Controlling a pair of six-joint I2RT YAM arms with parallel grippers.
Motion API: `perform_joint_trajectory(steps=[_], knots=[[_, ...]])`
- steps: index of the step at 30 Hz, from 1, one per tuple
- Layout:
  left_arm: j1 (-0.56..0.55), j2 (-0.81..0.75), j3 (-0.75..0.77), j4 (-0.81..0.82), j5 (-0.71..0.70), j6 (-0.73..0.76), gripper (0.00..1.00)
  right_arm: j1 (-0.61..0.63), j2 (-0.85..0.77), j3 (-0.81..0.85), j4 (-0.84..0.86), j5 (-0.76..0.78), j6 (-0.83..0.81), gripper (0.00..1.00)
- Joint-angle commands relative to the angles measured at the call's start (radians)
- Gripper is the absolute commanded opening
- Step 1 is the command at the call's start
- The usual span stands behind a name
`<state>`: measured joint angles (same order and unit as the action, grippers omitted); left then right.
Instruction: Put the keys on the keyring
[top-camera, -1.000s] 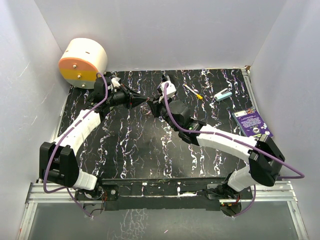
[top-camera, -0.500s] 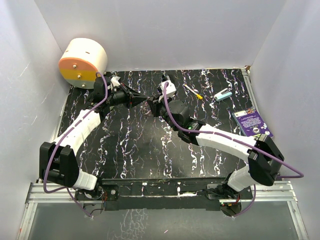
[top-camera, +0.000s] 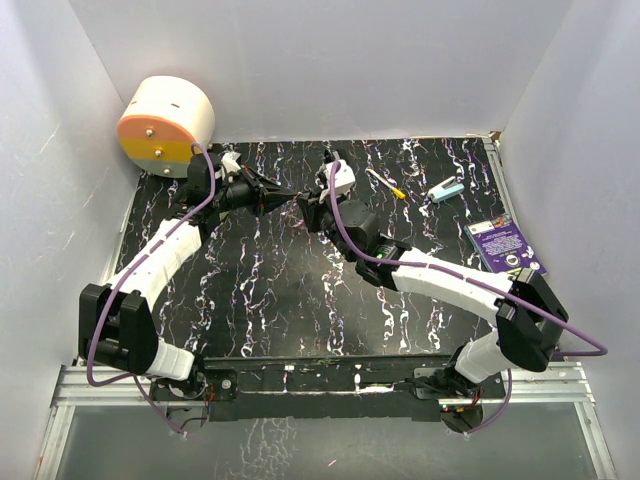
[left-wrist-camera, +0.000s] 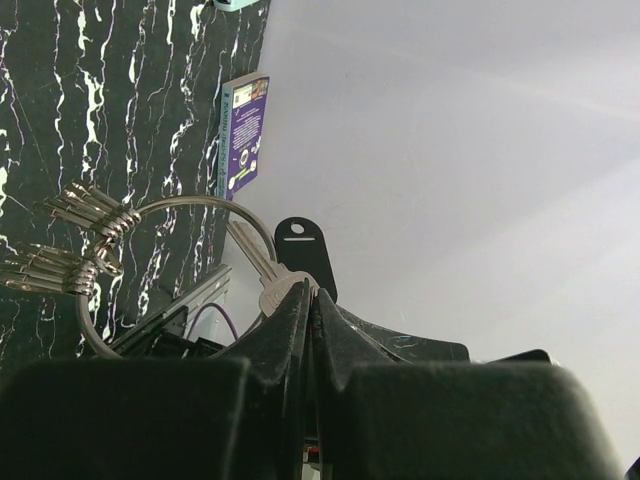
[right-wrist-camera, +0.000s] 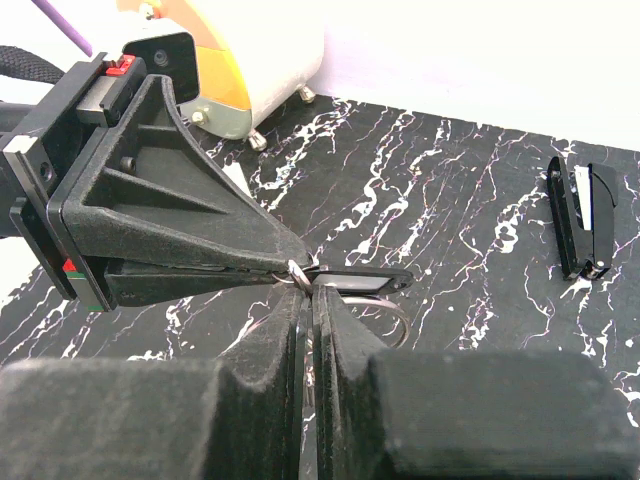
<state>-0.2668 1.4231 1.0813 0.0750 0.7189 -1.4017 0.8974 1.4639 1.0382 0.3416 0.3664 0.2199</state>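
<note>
silvery wire keyring (left-wrist-camera: 190, 201) held above the tabletop (top-camera: 260, 300), toward its 12 o'clock edge, where the two arms meet tip to tip. the left gripper (left-wrist-camera: 312, 300), reaching in from 9 o'clock, is fully closed on the head of a single key (left-wrist-camera: 258, 262); we judge this keeps the key rigid for threading. bunched keys (left-wrist-camera: 88, 215) hang at the ring's 9 o'clock. the right gripper (right-wrist-camera: 310, 296), reaching in from 4 o'clock, is likewise clamped tight beside a black tag (right-wrist-camera: 360, 280). we cannot tell what it pinches, though probably the ring, to steady it against the key.
</note>
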Motion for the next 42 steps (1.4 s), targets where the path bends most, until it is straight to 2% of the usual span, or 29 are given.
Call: perform_joint_trajectory(steps=[1,42], knots=[[-0.009,-0.050,-0.002,0.026,0.028,-0.001,0.00,-0.003,-0.019,0.071,0.076,0.023,0.018,0.08],[-0.022,-0.051,-0.004,0.095,0.045,0.005,0.00,-0.004,0.050,0.131,0.025,0.016,0.058,0.08]])
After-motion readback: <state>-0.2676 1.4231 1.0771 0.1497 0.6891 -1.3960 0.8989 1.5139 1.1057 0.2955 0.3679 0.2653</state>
